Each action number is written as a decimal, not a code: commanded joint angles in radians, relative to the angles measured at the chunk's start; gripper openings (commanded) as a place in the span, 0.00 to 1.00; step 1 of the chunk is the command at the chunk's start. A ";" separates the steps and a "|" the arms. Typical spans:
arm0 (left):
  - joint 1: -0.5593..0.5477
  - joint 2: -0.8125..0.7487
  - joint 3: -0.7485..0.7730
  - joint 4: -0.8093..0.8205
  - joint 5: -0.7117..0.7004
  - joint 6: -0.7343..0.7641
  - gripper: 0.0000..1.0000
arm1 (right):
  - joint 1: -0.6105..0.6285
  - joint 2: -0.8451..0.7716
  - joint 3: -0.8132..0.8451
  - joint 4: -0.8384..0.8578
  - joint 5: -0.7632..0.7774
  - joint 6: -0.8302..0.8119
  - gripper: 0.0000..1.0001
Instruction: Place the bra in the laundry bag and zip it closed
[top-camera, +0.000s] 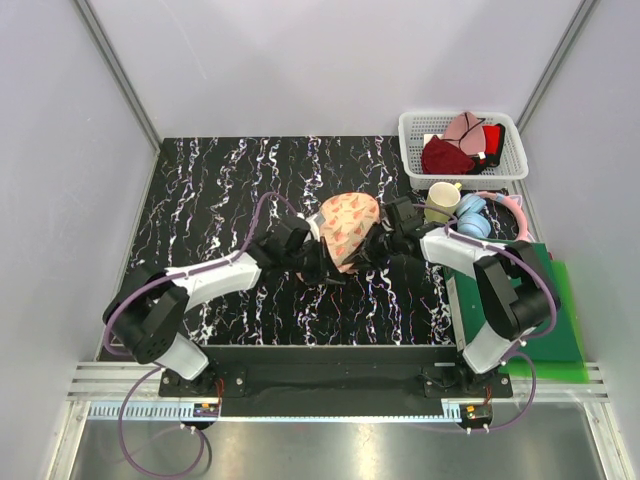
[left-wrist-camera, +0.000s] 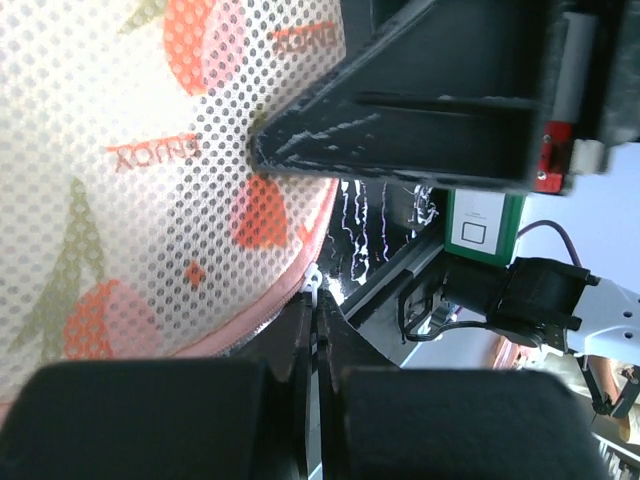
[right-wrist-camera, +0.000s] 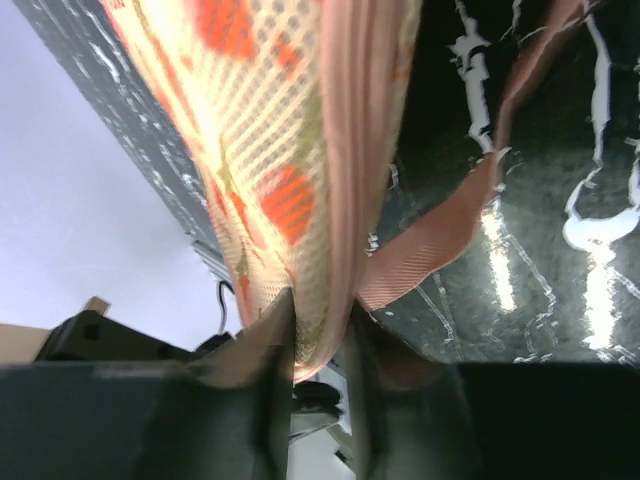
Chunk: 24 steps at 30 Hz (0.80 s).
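Looking down from overhead, we found the laundry bag (top-camera: 348, 226) domed at the centre of the table (top-camera: 220, 200), the left gripper (top-camera: 323, 264) at its 7 o'clock and the right gripper (top-camera: 382, 243) at its 3 o'clock, both grips hidden there. The left wrist camera gave us fingers (left-wrist-camera: 200, 420) pressed together at the pink zip edge; whether anything was caught between them, we couldn't tell. Only the right wrist camera showed its pincer pinching the bag's pink rim, with a ribbon loop (right-wrist-camera: 430, 245) trailing at 1 o'clock.
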<state>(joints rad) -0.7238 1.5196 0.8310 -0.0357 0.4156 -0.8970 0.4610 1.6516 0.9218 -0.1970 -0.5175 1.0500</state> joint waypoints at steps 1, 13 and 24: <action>0.004 -0.050 -0.030 0.011 -0.012 0.012 0.00 | -0.007 0.033 0.034 0.041 0.001 -0.022 0.11; 0.201 -0.308 -0.294 -0.118 0.005 0.084 0.00 | -0.074 0.250 0.221 -0.108 -0.219 -0.335 0.00; 0.087 -0.156 -0.044 -0.052 -0.001 0.040 0.00 | -0.004 0.219 0.456 -0.479 0.045 -0.383 0.68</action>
<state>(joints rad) -0.6155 1.2984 0.6399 -0.1390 0.3965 -0.8459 0.4282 1.9385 1.3556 -0.5148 -0.6090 0.6903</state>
